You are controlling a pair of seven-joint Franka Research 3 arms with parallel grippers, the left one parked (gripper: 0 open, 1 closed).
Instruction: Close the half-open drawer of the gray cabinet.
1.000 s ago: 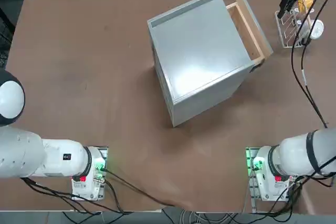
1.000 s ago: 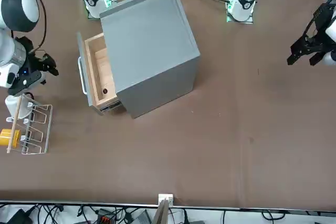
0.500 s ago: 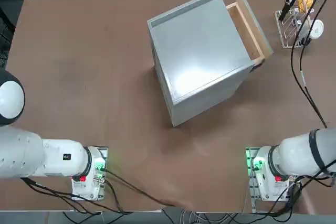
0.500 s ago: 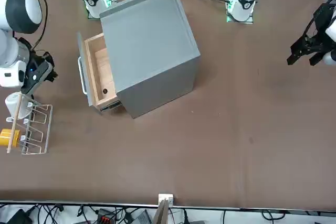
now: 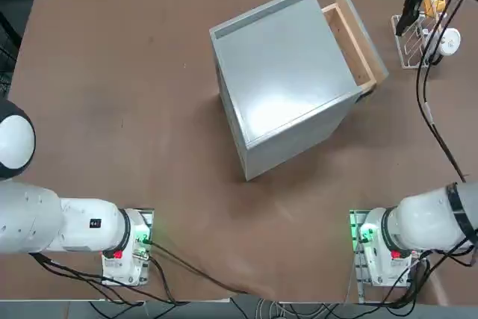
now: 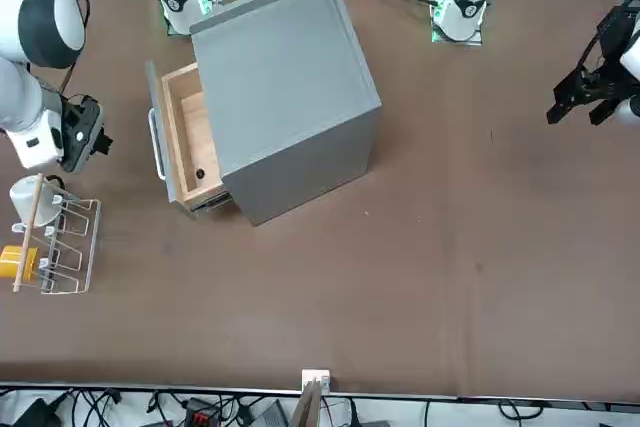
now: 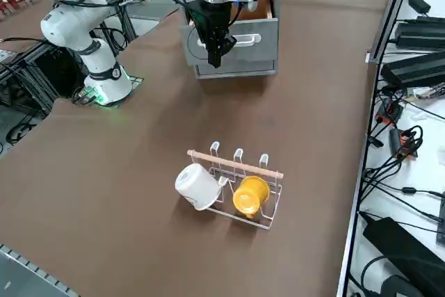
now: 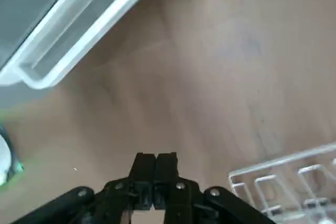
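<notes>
Clearly, the drawer (image 6: 185, 137) is seen pulled partway out of the gray cabinet (image 6: 285, 87) in the front view, at the left centre of the frame, with its tan interior exposed and its front panel facing the left edge. In the top view the same drawer (image 5: 352, 39) projects from the cabinet (image 5: 287, 80) toward the upper right of the frame. A pale bar handle (image 7: 240, 41) is fixed across the drawer front, as shown in the right side view near the top centre.

The right gripper (image 6: 88, 137) is held at the far left of the front view, apart from the drawer front, with bare desk (image 6: 400, 277) between them. In the top view the gripper (image 5: 408, 16) is found at the upper right corner, to the right of the drawer and just beside the wire rack (image 5: 418, 39). In the right side view it (image 7: 215, 57) hangs in front of the drawer panel, pointing downward above the desk.

The jaws are pressed together, with no gap left between the two fingers (image 8: 144, 169) in the wrist view; nothing is pinched and nothing is touched by them. Only desk surface lies beneath them there, with the handle (image 8: 79, 40) off to one side and a corner of the rack (image 8: 289, 182) to the other.

A white mug (image 7: 198, 187) and a yellow mug (image 7: 250, 195) are carried by the rack (image 7: 236, 186).
</notes>
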